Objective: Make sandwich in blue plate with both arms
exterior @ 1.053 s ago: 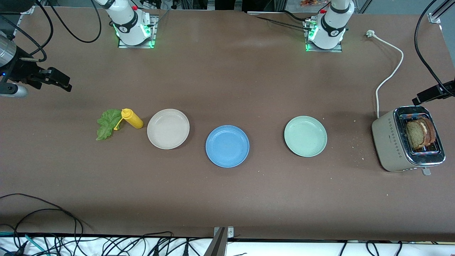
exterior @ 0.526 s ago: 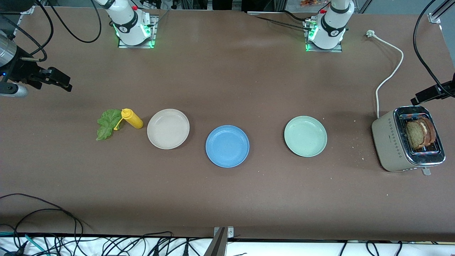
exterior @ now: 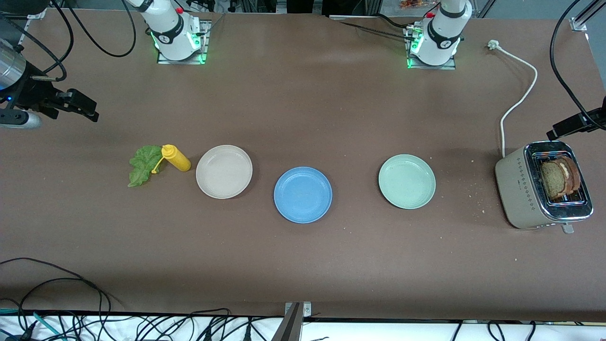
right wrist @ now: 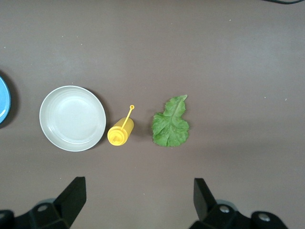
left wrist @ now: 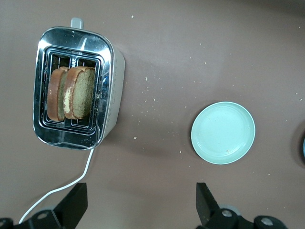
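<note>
The blue plate (exterior: 303, 194) sits mid-table with nothing on it; its rim shows in the right wrist view (right wrist: 2, 100). Two brown bread slices (exterior: 561, 177) (left wrist: 71, 93) stand in the toaster (exterior: 525, 189) (left wrist: 107, 71) at the left arm's end. A green lettuce leaf (exterior: 141, 165) (right wrist: 170, 123) lies flat at the right arm's end. My left gripper (exterior: 557, 131) (left wrist: 139, 200) hangs open over bare table beside the toaster. My right gripper (exterior: 91, 112) (right wrist: 139, 191) is open over bare table near the lettuce. Neither holds anything.
A yellow squeeze bottle (exterior: 176, 158) (right wrist: 120, 132) lies between the lettuce and a beige plate (exterior: 224, 171) (right wrist: 72, 118). A pale green plate (exterior: 406, 181) (left wrist: 223, 132) sits between the blue plate and the toaster. The toaster's white cord (exterior: 518, 102) trails toward the left arm's base.
My right gripper has edged slightly toward the middle of the table. Nothing on the table has moved.
</note>
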Tool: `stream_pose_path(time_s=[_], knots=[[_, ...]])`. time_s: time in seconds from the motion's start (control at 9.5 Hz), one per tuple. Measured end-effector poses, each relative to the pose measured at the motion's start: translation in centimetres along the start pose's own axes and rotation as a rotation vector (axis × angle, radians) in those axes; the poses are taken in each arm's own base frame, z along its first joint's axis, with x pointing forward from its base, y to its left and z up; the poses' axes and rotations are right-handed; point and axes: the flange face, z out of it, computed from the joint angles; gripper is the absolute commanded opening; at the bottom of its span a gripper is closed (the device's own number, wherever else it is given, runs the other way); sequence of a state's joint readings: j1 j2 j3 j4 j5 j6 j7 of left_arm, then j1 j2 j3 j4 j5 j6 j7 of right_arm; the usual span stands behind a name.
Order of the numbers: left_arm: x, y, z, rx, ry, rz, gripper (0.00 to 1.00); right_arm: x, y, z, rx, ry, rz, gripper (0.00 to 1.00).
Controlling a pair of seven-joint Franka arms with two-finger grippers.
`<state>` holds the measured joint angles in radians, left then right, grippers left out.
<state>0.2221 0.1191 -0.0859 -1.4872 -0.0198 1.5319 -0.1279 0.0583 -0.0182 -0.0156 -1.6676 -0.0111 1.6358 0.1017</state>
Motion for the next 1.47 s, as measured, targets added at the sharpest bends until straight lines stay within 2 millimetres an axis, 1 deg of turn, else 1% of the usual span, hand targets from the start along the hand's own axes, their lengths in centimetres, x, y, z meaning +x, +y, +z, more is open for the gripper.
stream_pose_path(time_s=[0.63, 0.74, 0.84, 0.95, 1.05, 1.16, 1.26, 1.47], knots=[[0.0, -0.2, 0.0, 0.001, -0.004, -0.003, 1.0, 0.0, -0.1, 0.0, 0.0, 0.0, -0.003, 1.0], [0.0, -0.7, 0.0, 0.0, -0.004, -0.006, 1.0, 0.0, -0.1, 0.0, 0.0, 0.0, -0.003, 1.0], [0.2, -1.8, 0.0, 0.001, -0.004, -0.012, 0.99, 0.0, -0.1, 0.0, 0.0, 0.0, -0.002, 1.0], [0.5, -3.5, 0.2, 0.006, -0.006, -0.006, 0.99, 0.0, -0.2, 0.0, 0.0, 0.0, -0.003, 1.0], [0.9, -5.0, 0.8, 0.038, -0.013, -0.002, 0.99, 0.0, -0.2, 0.0, 0.0, 0.0, -0.003, 1.0], [1.5, -5.8, 1.6, 0.059, -0.016, 0.004, 0.99, 0.0, -0.2, 0.0, 0.0, 0.001, -0.004, 1.0], [2.2, -6.1, 2.6, 0.065, -0.019, 0.018, 0.99, 0.0, -0.2, 0.0, 0.0, 0.001, -0.004, 1.0], [4.0, -7.3, 5.3, 0.081, -0.03, 0.041, 0.99, 0.0, -0.3, 0.0, 0.0, 0.001, -0.004, 1.0]])
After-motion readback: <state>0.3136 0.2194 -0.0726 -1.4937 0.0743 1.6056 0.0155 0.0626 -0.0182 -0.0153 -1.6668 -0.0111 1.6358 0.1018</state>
